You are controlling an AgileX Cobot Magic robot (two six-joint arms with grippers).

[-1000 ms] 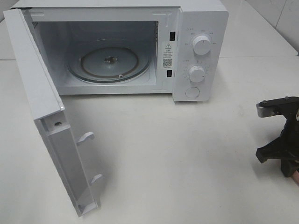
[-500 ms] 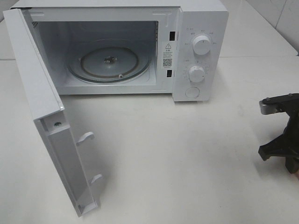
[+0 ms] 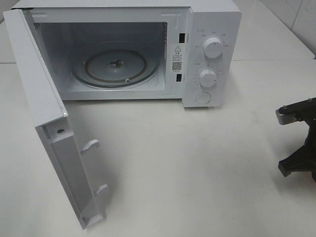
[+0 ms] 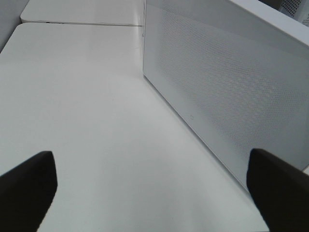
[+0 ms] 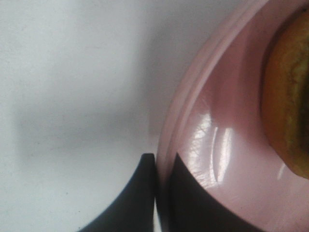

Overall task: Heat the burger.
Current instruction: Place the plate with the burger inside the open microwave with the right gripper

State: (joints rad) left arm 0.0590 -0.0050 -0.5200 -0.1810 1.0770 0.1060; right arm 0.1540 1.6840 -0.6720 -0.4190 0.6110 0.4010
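The burger point(image 5: 289, 96) shows only as a golden-brown edge in the right wrist view, sitting on a pink plate point(image 5: 227, 145). My right gripper point(image 5: 161, 191) is shut on the plate's rim, one dark finger point(image 5: 130, 203) outside the rim and the other on the plate's inner surface. In the exterior high view only the right arm's black wrist point(image 3: 300, 143) shows at the right edge, and plate and burger are out of that view. My left gripper point(image 4: 154, 193) stands open over bare table beside the microwave door point(image 4: 231, 96), holding nothing.
The white microwave point(image 3: 212, 49) stands at the back with its door point(image 3: 44, 98) swung wide open toward the front left. Its glass turntable point(image 3: 116, 66) carries nothing. White table point(image 3: 187, 163) stretches in front of it.
The right arm has slid further toward the right edge of the exterior high view. The left gripper has stayed open.
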